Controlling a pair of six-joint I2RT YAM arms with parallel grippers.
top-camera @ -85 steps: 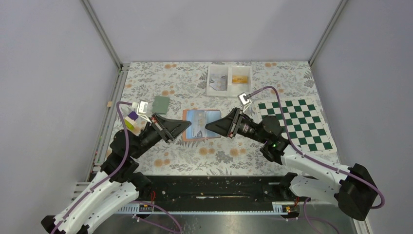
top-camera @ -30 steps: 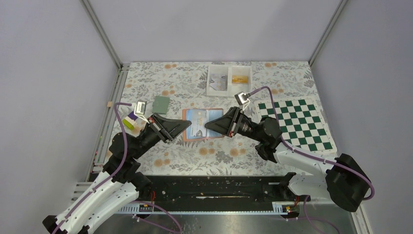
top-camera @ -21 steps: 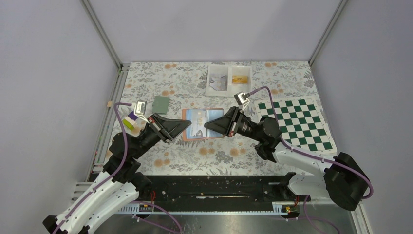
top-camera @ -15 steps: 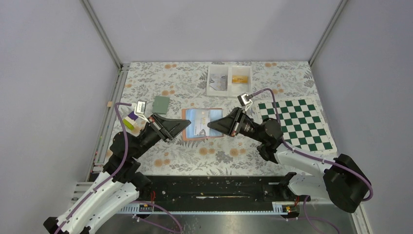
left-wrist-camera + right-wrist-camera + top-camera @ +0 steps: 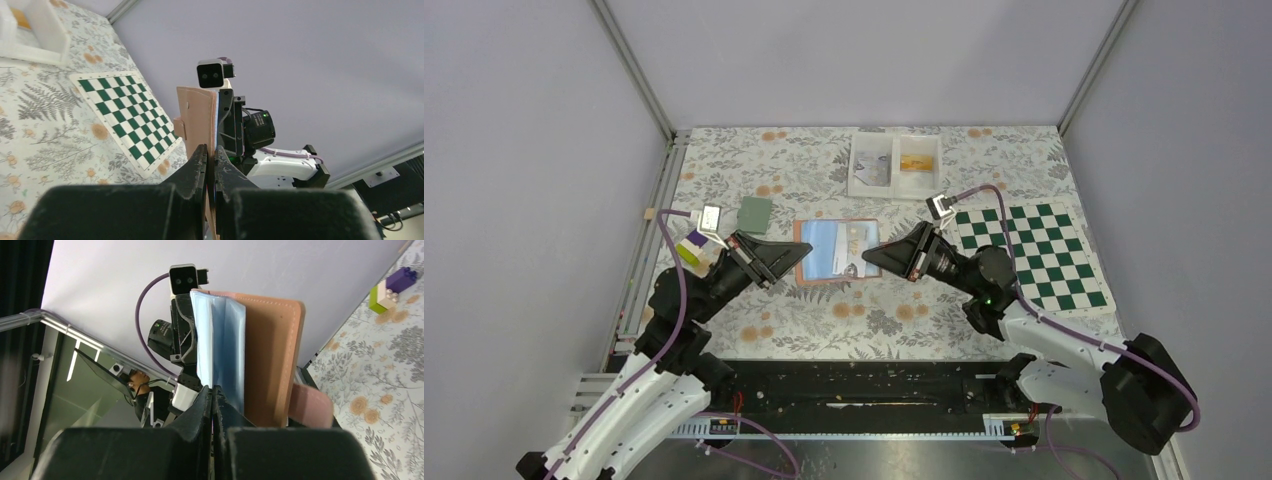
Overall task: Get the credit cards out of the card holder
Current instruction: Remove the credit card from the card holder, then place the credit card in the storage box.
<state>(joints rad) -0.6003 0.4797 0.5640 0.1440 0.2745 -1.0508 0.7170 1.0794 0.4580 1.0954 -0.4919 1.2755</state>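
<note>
Clamping card holder (image 5: 836, 248) edge: left pincer (image 5: 806, 256); clamping a card in it: right pincer (image 5: 867, 262); chessboard mat (image 5: 1036, 255), tray (image 5: 894, 160) nearby

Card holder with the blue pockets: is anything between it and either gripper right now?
Nothing visible does. The left gripper is shut on the edge of the tan-brown, booklet-like card holder, and the right gripper is shut on a card in its light-blue inner panels from the opposite side.
</note>
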